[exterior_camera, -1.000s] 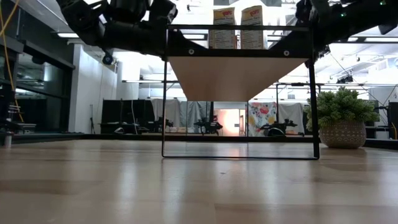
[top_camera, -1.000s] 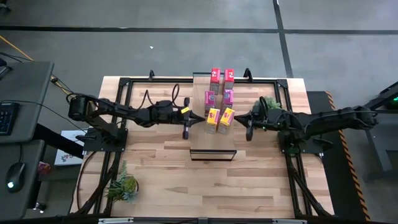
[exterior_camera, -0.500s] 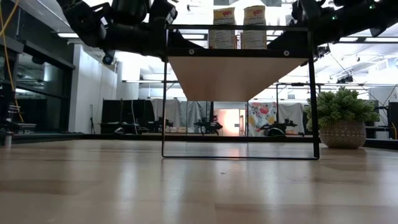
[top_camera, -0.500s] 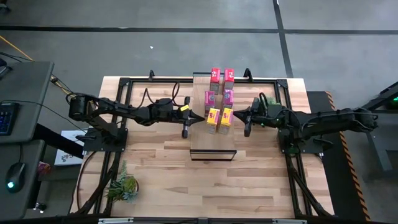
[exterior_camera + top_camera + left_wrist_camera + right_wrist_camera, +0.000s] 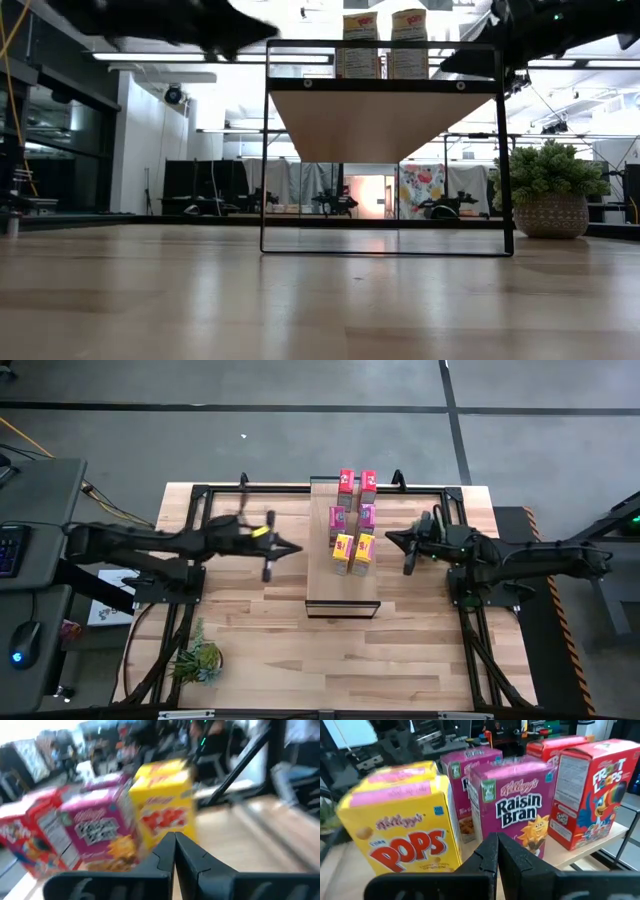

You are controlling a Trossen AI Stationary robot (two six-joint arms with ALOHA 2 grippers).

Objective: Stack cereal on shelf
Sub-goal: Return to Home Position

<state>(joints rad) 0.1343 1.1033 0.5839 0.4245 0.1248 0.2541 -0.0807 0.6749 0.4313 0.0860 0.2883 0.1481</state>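
The shelf is a pale plank in a dark frame, standing mid-table on thin legs. Six cereal boxes stand upright on it in three pairs: red at the far end, pink in the middle, yellow nearest. The right wrist view shows yellow, pink and red boxes close ahead. My left gripper is shut, left of the shelf and apart from it. My right gripper is shut, just right of the yellow boxes, touching nothing.
A green spiky plant lies near the table's near left corner. A potted plant stands to the right of the shelf, under my right arm. Dark frame rails run along the table's edges. Bare wood lies in front of the shelf.
My left gripper has drawn back fast from the shelf's side toward the table's left edge, staying shut. My right gripper first moved in toward the yellow boxes, then backed off a little toward the right edge. The right yellow box has been turned a little straighter; the other boxes stand as before.
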